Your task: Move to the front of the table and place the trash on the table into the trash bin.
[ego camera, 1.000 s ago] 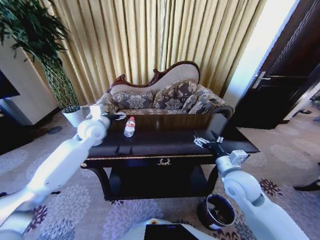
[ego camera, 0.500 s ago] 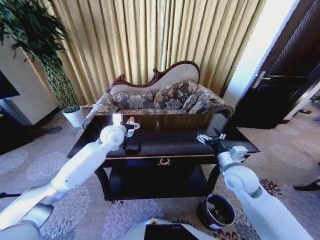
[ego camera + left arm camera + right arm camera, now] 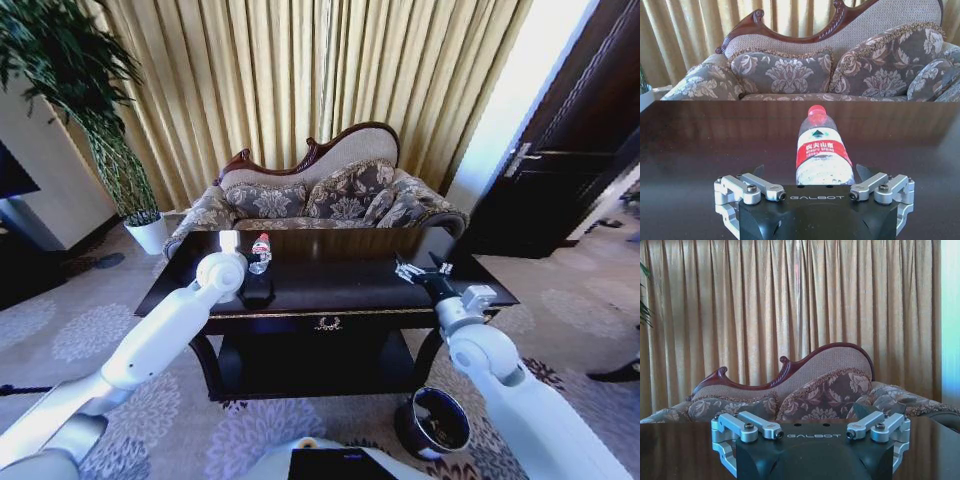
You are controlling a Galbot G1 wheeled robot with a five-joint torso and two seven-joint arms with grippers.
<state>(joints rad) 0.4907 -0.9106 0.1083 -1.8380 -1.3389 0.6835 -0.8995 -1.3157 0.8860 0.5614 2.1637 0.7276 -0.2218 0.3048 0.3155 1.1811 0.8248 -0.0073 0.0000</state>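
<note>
Between the spread fingers of the left gripper (image 3: pixel 810 175) lies the clear plastic bottle (image 3: pixel 822 154), on its side on the table (image 3: pixel 700 145), its base nearest the gripper body and its red cap (image 3: pixel 816 113) pointing away toward the sofa (image 3: pixel 790 75). The jaws stand open, one finger on each side of the bottle's lower end, and whether either finger touches the plastic cannot be told. The bottle's red-and-white label (image 3: pixel 822 149) faces up just beyond the fingertips. From the head view the same gripper (image 3: pixel 252 262) sits low over the left half of the table (image 3: pixel 340 275), with the bottle (image 3: pixel 260 250) directly ahead of it and the white forearm reaching back toward the robot.

Well apart from that, over the right part of the tabletop, the right gripper (image 3: pixel 418 272) hovers with its jaws open and nothing between them. In its own wrist view the right gripper (image 3: pixel 810 415) faces straight across the dark tabletop at the sofa (image 3: pixel 815 390) and the gold curtains (image 3: pixel 790 305) behind it.

Below and behind the right gripper, on the patterned carpet (image 3: pixel 300 420) beside the table's front right leg, stands the trash bin (image 3: pixel 433 422), its round opening facing up. Far to the left of the left gripper, beyond the table's end, a white plant pot (image 3: pixel 148 232) holds a tall green plant (image 3: pixel 70 90). A dark door (image 3: pixel 570 150) stands off to the right.
</note>
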